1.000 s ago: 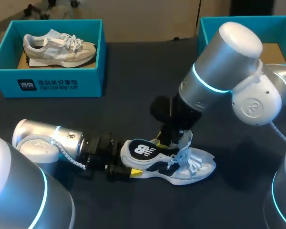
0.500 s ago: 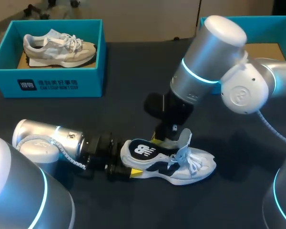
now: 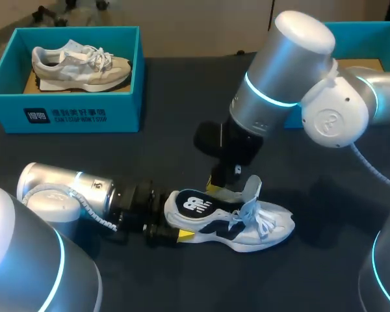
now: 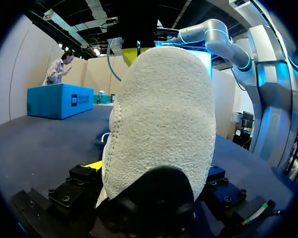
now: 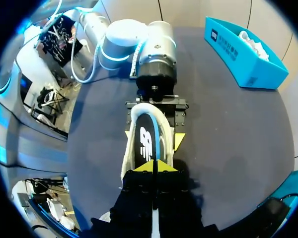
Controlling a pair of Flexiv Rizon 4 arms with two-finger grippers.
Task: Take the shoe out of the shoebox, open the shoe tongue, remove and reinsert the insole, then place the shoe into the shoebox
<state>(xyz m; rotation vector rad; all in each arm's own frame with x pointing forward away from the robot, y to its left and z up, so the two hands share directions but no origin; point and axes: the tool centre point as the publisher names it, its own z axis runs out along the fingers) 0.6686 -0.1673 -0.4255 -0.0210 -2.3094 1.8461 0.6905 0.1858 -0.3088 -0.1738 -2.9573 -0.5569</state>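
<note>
Sneaker: navy and white sneaker (image 3: 247,229) on the dark table (image 3: 182,104), toe toward the robot's right, tongue (image 3: 252,188) standing up, white laces (image 3: 265,222) loose.
Left gripper (image 3: 171,225): lies low along the table, clamped on the sneaker's heel, one yellow tip showing at the sole.
Right gripper (image 3: 216,187): pointing down, just above the sneaker's collar.
Left shoebox (image 3: 65,110): teal, far left, holding a beige sneaker (image 3: 78,64).
Right shoebox (image 3: 383,29): teal, far right, partly behind the right arm.

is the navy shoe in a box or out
Out: the shoe lies upright on the table, its heel between the left gripper's fingers.
</note>
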